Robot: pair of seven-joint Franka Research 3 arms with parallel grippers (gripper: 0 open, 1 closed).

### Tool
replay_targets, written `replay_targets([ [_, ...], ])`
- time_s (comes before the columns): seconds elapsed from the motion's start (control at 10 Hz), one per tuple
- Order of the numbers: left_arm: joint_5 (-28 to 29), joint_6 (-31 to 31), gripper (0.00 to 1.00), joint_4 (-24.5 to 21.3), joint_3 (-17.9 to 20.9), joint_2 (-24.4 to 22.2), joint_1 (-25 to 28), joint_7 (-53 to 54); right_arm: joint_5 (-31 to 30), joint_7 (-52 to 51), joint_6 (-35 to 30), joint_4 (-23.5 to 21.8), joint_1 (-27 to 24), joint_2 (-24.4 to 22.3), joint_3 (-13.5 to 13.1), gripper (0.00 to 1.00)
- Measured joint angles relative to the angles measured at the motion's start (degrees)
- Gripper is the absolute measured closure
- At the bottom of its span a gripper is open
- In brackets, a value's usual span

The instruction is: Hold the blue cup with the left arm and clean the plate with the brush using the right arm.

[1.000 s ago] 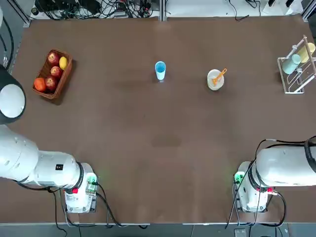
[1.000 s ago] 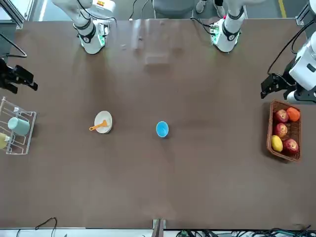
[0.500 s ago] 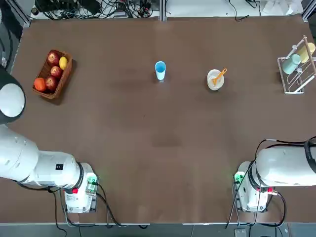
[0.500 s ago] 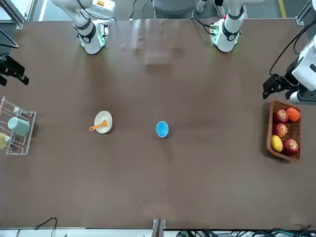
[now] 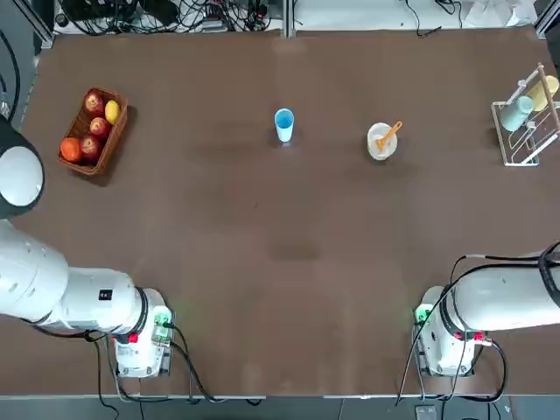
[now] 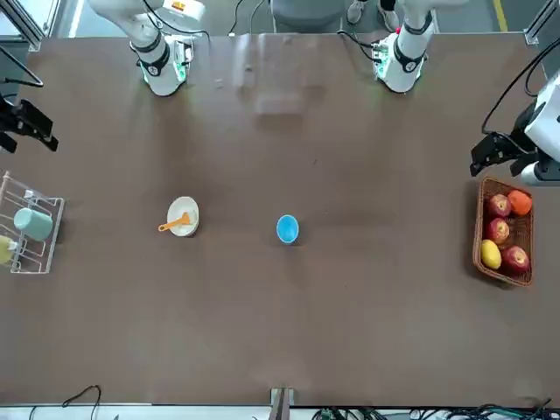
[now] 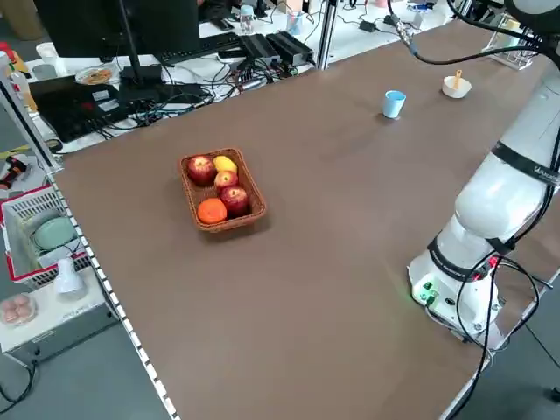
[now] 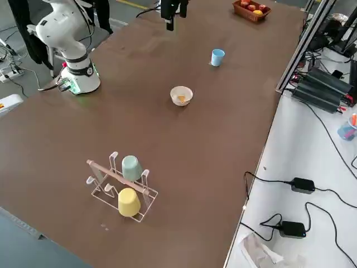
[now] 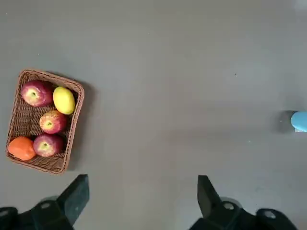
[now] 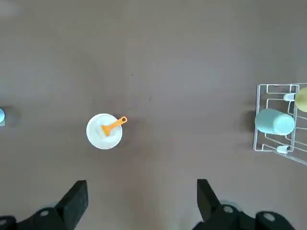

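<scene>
Table (image 5: 289, 219) first, the big brown stage, and the left arm (image 5: 87, 302) reaches in from the near left while the right arm (image 5: 516, 297) leans out over the near right! Left gripper (image 9: 143, 177) hangs above the left side, just nearer than the fruit, jaws spread wide, nothing between them. Over to the right gripper (image 10: 142, 181), up at the right edge, nearer than the rack: fingers wide apart too, and empty!

Far right stands the white wire rack (image 5: 521, 164); across at far left sits the wicker basket (image 5: 125, 109), slightly angled. Now the plate (image 5: 376, 150), round and white, on the far half, right of centre and between blue cup and rack. There's the blue cup (image 5: 284, 125), upright in the far middle, well apart from both grippers! Pale green cup (image 5: 516, 114) and yellow cup (image 5: 544, 93) lie tipped on the rack, the yellow one farther right. And the orange brush (image 5: 390, 134) rests on the plate, handle poking over the rim, far and right. Last, the fruit in the basket: three red apples (image 9: 37, 93), an orange fruit (image 9: 21, 148) at the near end, a yellow fruit (image 9: 64, 100) toward the far end.
</scene>
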Motion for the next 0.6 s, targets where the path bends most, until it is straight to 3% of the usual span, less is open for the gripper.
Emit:
replay_targets([
  [0.6, 0.36, 0.0, 0.0, 0.0, 0.0, 0.0, 0.16, 0.0, -0.02, 0.0, 0.01, -0.01, 0.68, 0.11, -0.87, 0.0],
])
